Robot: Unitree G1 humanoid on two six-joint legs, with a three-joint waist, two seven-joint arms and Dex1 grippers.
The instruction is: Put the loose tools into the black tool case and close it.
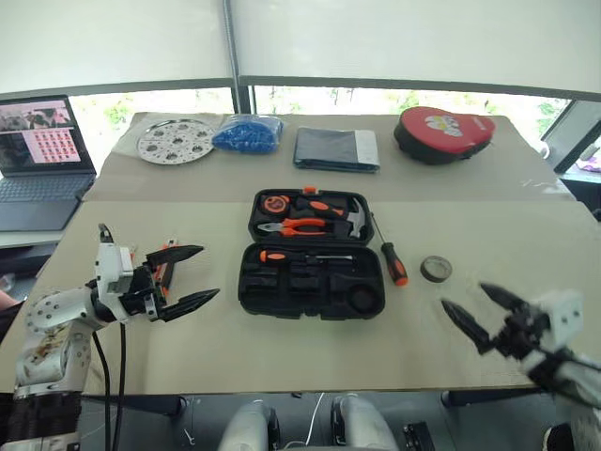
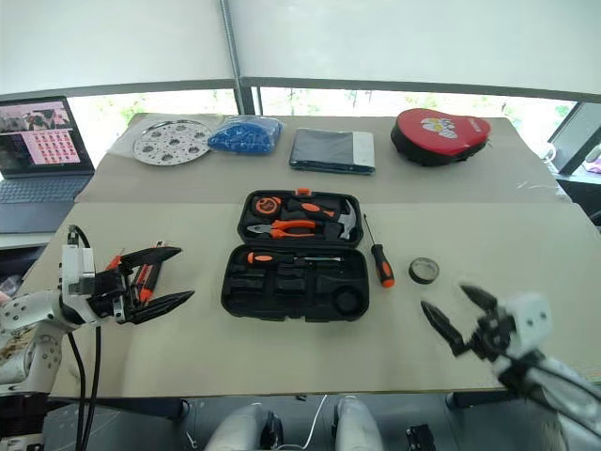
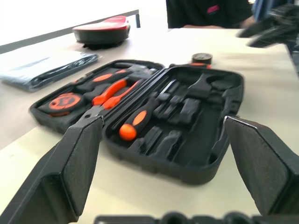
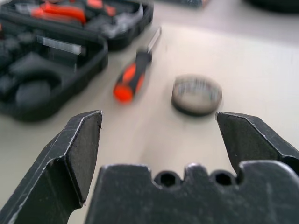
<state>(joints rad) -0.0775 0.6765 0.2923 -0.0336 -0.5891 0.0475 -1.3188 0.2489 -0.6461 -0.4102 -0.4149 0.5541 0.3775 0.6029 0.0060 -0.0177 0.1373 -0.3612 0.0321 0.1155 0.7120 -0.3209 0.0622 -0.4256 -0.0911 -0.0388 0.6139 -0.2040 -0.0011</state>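
Observation:
The black tool case point(image 1: 310, 282) lies open mid-table, with pliers, a hammer and a tape measure in its far half. A screwdriver with an orange-black handle point(image 1: 299, 256) rests in the near half. Another screwdriver point(image 1: 390, 256) lies on the table just right of the case, and a small dark tape roll point(image 1: 435, 269) sits further right. Left of the case my left gripper point(image 1: 209, 272) is open and holds nothing. Orange-and-black tools point(image 2: 143, 277) lie on the table behind its fingers, partly hidden. My right gripper point(image 1: 464, 295) is open, near the front edge, short of the tape roll point(image 4: 196, 94).
Along the far edge are a perforated metal disc point(image 1: 176, 141), a bag of blue pieces point(image 1: 247, 132), a flat dark folder point(image 1: 336, 148) and a red pouch point(image 1: 441, 132). A laptop point(image 1: 38, 160) stands at the far left. A person in black point(image 3: 205, 11) is beyond the table.

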